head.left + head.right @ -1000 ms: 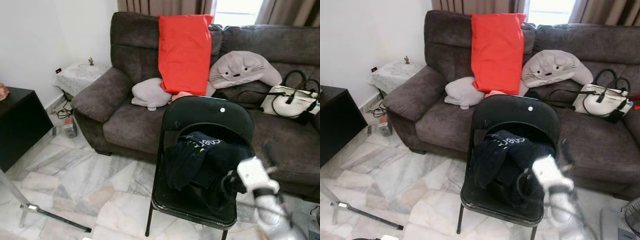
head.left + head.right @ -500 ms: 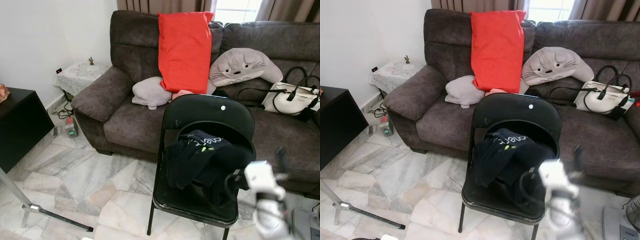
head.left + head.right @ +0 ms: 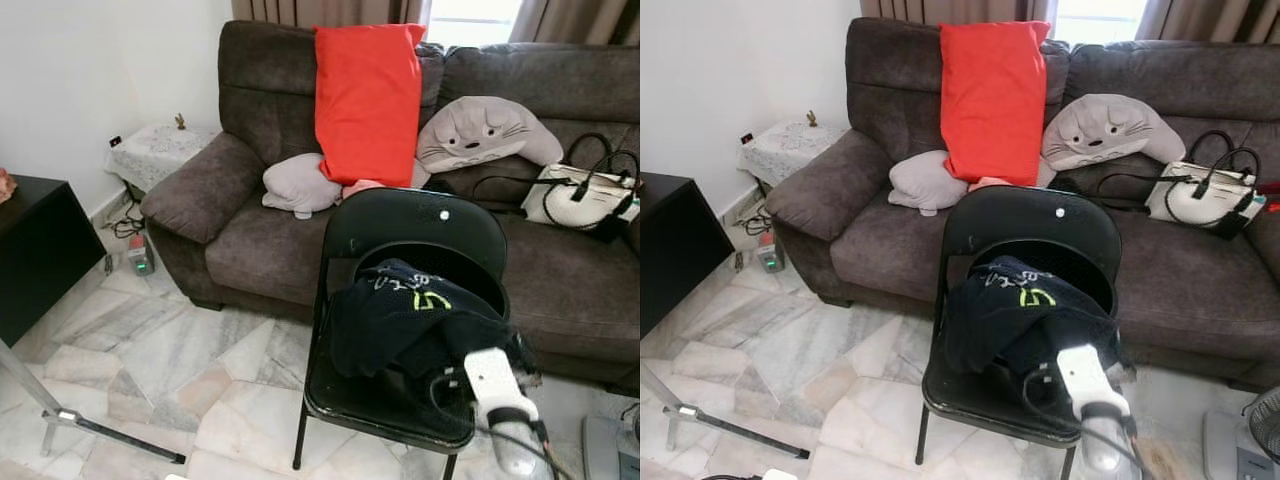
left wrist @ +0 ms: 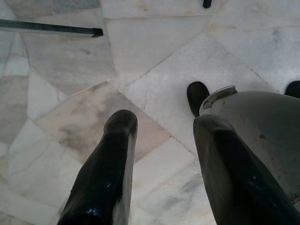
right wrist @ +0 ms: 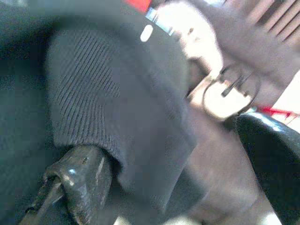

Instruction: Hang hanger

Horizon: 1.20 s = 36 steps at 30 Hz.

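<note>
Left eye view: dark garment (image 3: 405, 315) heaped on a black folding chair (image 3: 405, 245), lower centre.

We see no hanger clearly. Our right gripper (image 5: 154, 154) reaches into the cloth; whether it pinches anything, we cannot tell. Left gripper (image 4: 161, 166) hangs spread over marble floor (image 4: 61, 61). Pulling could drag the garment off.

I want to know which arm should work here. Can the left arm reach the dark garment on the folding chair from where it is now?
Probably not. The left claw hangs open over the marble floor, while the dark garment lies on the folding chair beside the right claw.
</note>
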Tool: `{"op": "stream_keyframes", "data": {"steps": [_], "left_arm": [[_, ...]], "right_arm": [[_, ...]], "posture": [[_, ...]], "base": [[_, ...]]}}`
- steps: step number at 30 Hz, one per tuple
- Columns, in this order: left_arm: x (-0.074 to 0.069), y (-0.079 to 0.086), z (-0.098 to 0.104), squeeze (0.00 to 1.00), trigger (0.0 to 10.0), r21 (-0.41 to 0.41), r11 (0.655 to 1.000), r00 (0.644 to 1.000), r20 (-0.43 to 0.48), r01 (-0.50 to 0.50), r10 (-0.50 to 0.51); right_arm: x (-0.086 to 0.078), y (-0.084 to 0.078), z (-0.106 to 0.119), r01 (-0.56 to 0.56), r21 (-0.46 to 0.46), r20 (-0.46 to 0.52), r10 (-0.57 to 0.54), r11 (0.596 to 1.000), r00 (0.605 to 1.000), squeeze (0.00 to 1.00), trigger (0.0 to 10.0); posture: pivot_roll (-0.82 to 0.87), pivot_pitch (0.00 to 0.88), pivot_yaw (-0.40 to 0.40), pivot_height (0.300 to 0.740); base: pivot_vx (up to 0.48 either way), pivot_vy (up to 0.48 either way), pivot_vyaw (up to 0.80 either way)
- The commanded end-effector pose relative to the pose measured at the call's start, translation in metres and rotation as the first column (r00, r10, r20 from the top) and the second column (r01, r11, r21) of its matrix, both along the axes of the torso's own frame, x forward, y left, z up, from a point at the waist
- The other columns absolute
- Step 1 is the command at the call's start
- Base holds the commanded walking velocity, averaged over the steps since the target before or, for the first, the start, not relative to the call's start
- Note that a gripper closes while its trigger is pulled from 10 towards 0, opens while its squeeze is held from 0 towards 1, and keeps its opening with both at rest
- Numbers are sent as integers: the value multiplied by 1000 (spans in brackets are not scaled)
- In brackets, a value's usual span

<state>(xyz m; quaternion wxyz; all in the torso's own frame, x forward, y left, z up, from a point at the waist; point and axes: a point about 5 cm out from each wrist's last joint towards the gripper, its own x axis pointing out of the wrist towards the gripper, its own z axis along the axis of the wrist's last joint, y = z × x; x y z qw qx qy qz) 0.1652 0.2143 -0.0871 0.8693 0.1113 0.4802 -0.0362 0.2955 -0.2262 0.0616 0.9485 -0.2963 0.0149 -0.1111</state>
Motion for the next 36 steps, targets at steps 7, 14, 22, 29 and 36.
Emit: {"op": "stream_keyframes", "data": {"steps": [7, 14, 22, 29, 36], "left_arm": [[-3, 3, -1, 0, 10000, 11, 1000, 1000, -13, 16, -16], [-3, 3, -1, 0, 10000, 12, 1000, 1000, -16, 25, -25], [-1, 4, 1, 0, 10000, 41, 998, 999, 0, 49, -49], [3, 11, 4, 0, 10000, 208, 976, 996, 47, 64, -76], [71, 45, 71, 0, 10000, 213, 976, 873, 467, 44, -141]], "right_arm": [[7, -14, 8, 101, -63, 7, -101, 993, 995, 0, 10000], [5, -12, 4, 41, -30, -27, -42, 999, 999, 0, 10000], [6, -2, 9, -6, -110, 5, 6, 994, 1000, 0, 10000], [13, 5, 15, -73, -129, 12, 75, 989, 997, 0, 10000], [19, -1, 11, -1, -138, -44, -5, 990, 999, 0, 10000]], "posture": [[46, 13, 43, 740], [38, 10, 42, 740], [35, 8, 47, 740], [55, 9, 46, 740], [58, 2, 50, 740]], "base": [[0, 0, 0], [0, 0, 0], [0, 0, 0], [0, 0, 0], [0, 0, 0]]}}
